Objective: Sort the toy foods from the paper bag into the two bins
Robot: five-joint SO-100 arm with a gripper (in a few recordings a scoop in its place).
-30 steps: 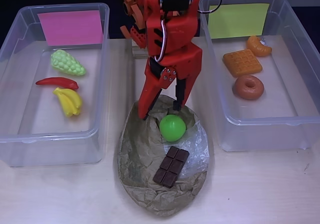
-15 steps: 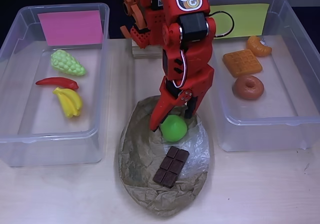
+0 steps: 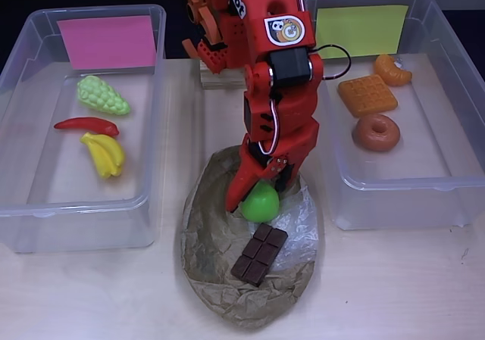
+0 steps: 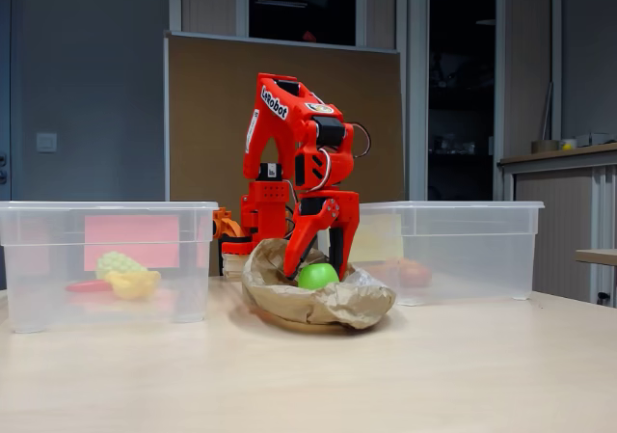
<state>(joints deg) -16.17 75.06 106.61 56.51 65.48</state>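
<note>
Over the paper bag (image 3: 227,257) between the two bins, the gripper (image 3: 254,196) is seen lower than a second ago, its open jaws now straddling the green apple (image 3: 261,202), which lies on the bag and was clear of them before. Just below it the chocolate bar (image 3: 259,253) is left unmoved. Grapes (image 3: 101,95), chili (image 3: 86,125) and banana (image 3: 104,154) are kept in the pink-labelled bin (image 3: 15,67); croissant (image 3: 392,70), waffle (image 3: 367,95) and donut (image 3: 376,132) in the yellow-green-labelled bin (image 3: 455,75).
</note>
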